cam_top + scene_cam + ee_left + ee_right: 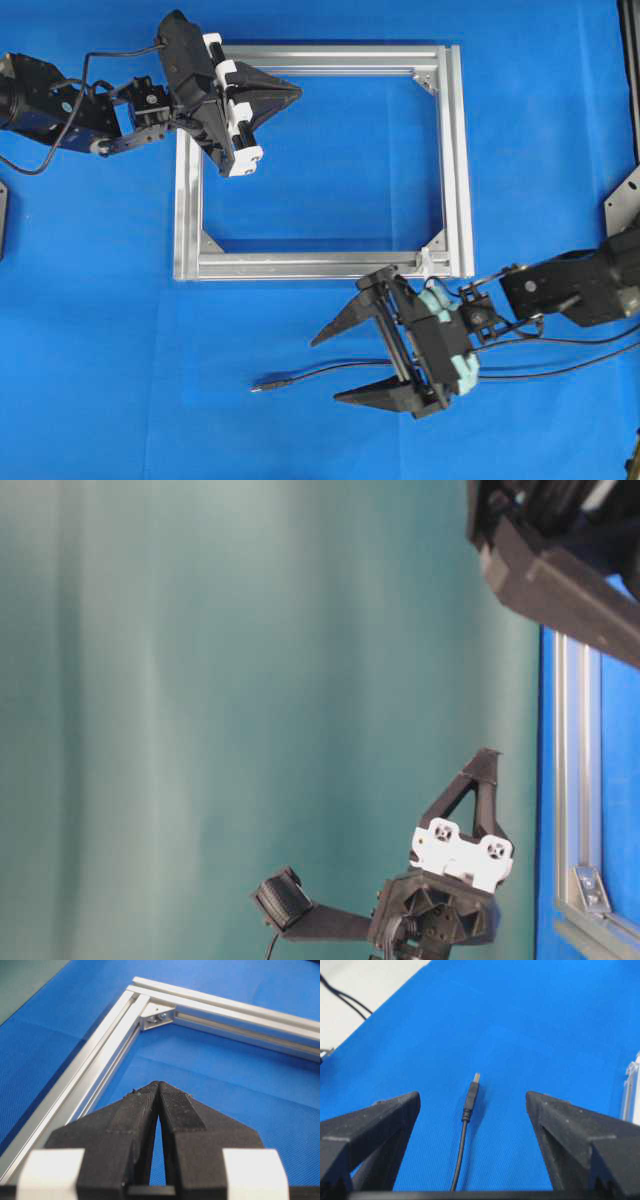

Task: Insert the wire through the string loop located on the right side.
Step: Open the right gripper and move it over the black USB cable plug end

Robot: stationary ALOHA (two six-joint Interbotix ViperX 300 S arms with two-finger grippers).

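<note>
The bench [100, 330] is covered all over in blue cloth, and one silver aluminium frame [187, 210] lies flat on it, a rectangle with metal brackets in its inner corners. Two black robot arms reach in, one from each side.

The left pincer [297, 92] hangs over the frame's upper left part, its two fingers pressed together to a single point with nothing between them; the left wrist view shows the tips meeting above bare blue cloth inside the frame.

The right pincer [325, 367] sits below the frame's lower rail, near its lower right corner, with its two fingers spread wide apart and holding nothing.

One wire [330, 372] lies on the cloth, a thin black line running out from under the right pincer and passing between the two spread fingers, touching neither. Its small plug [471, 1093] lies a little way beyond the fingertips, silvery tip pointing away from the pincer, well clear of the frame.

One string loop [427, 262], tiny and whitish, sits on the lower rail just beside the lower right corner bracket, close above the right pincer's body; its exact shape is too small to make out.
</note>
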